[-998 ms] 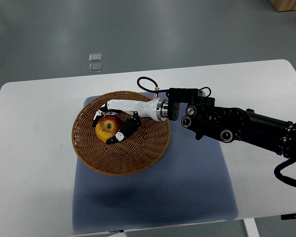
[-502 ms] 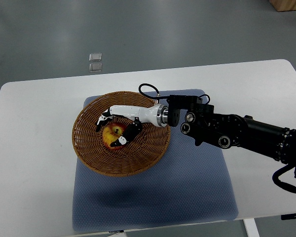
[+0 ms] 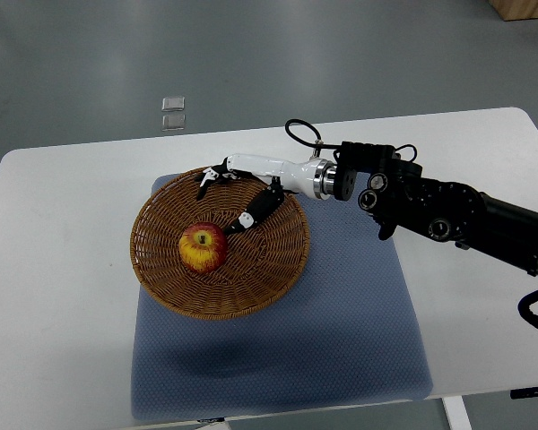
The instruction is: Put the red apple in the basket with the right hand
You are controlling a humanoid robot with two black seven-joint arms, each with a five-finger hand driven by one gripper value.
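Fingers [image 3: 217, 172] are spreading loose over the far rim of the basket [image 3: 161, 287], holding nothing; the thumb [image 3: 255, 211] is angling down toward the basket's middle, dark tip with a white patch, not touching the fruit. The right hand [image 3: 242, 184] is hanging above the back part of the basket, white shell running back to a metal wrist ring, then into the black forearm [image 3: 439, 215] that is coming in from the right edge across the counter [image 3: 484, 305]. A black cable is looping up just behind the wrist. The red apple [image 3: 203, 247] is sitting in the basket, near its centre, red with a yellow patch on top, stem dimple facing up, clear of the hand. The basket is round, woven, brown, lying on a blue-grey mat [image 3: 341, 340] that is covering the middle of the white counter; the basket's left edge is hanging slightly past the mat's left side. Two small clear squares [image 3: 173, 112] are lying on the grey floor beyond the counter's far edge.
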